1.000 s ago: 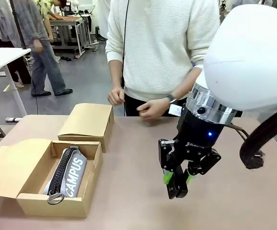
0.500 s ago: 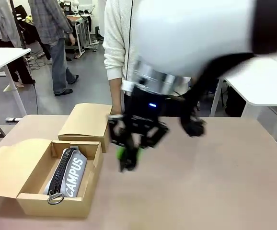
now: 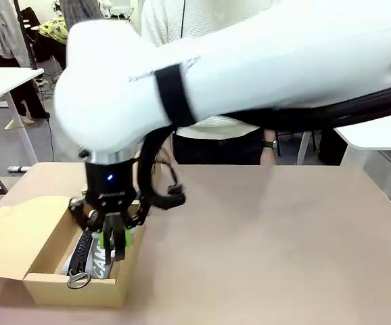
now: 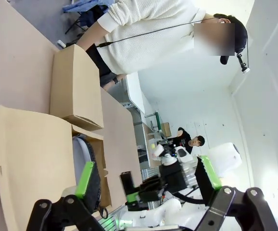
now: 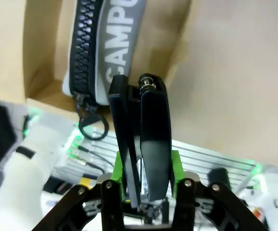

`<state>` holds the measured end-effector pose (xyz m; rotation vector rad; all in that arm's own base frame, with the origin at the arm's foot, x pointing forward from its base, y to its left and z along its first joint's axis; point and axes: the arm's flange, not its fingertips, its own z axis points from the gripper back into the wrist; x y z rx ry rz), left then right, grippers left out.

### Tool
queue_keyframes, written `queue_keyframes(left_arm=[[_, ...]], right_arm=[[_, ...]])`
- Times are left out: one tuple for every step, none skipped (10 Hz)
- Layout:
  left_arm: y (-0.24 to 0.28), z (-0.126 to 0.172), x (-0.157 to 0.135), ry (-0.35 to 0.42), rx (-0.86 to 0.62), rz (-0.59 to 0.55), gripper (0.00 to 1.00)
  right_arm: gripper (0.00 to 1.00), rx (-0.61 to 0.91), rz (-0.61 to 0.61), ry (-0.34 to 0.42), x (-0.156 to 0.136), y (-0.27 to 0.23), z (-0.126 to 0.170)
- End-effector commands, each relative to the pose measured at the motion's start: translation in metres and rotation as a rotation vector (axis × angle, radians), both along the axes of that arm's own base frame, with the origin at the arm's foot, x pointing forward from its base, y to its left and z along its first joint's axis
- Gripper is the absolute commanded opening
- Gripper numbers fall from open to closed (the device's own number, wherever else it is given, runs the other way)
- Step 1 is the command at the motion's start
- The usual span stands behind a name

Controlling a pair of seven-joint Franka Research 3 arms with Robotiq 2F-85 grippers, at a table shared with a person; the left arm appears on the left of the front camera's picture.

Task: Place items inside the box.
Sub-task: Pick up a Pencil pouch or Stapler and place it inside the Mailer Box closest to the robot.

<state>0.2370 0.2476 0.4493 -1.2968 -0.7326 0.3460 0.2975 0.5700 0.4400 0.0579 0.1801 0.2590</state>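
My right gripper (image 3: 111,238) hangs over the open tan box (image 3: 74,290) at the table's left front. It is shut on the black stapler (image 5: 153,125), which stands upright between its green pads (image 5: 175,166). The stapler's tip is above the near end of the grey CAMPUS pouch (image 3: 95,265), which lies inside the box (image 5: 38,72). In the right wrist view the pouch (image 5: 107,43) and its black zipper lie just beyond the stapler. My left gripper (image 4: 146,178) is open, well off the table, facing nearly sideways, with the box flap (image 4: 28,159) at the edge of its view.
A narrower closed cardboard box (image 4: 76,86) stands just behind the open one. A person in a white sweater (image 3: 209,20) stands at the table's far side. The bare tabletop (image 3: 270,244) stretches to the right.
My right arm has swung from the table's right middle leftward to above the open box, carrying the stapler. The person's hands, earlier over the far edge, have drawn back.
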Motion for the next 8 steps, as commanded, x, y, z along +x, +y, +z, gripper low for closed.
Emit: queue_keyframes(left_arm=[[-0.001, 0.0, 0.0, -0.026, -0.009, 0.002, 1.0], [-0.001, 0.0, 0.0, -0.026, -0.009, 0.002, 1.0], [-0.001, 0.0, 0.0, -0.026, -0.009, 0.002, 1.0], [-0.001, 0.0, 0.0, -0.026, -0.009, 0.002, 1.0], [-0.001, 0.0, 0.0, -0.026, -0.009, 0.002, 1.0], [-0.001, 0.0, 0.0, -0.026, -0.009, 0.002, 1.0], [-0.001, 0.0, 0.0, -0.026, -0.009, 0.002, 1.0], [-0.001, 0.0, 0.0, -0.026, -0.009, 0.002, 1.0]], right_arm=[[0.42, -0.027, -0.007, 0.015, 0.012, 0.037, 0.013], [0.42, -0.049, -0.046, -0.002, 0.016, 0.044, 0.004], [0.42, -0.059, -0.065, -0.005, 0.021, 0.046, -0.001], [0.42, -0.077, -0.082, -0.011, 0.025, 0.045, -0.006], [0.42, -0.09, -0.101, -0.016, 0.028, 0.044, -0.01], [0.42, -0.09, -0.107, -0.02, 0.029, 0.043, -0.012], [0.42, -0.083, -0.111, -0.013, 0.032, 0.043, -0.015], [0.42, -0.082, -0.116, -0.012, 0.035, 0.044, -0.016]])
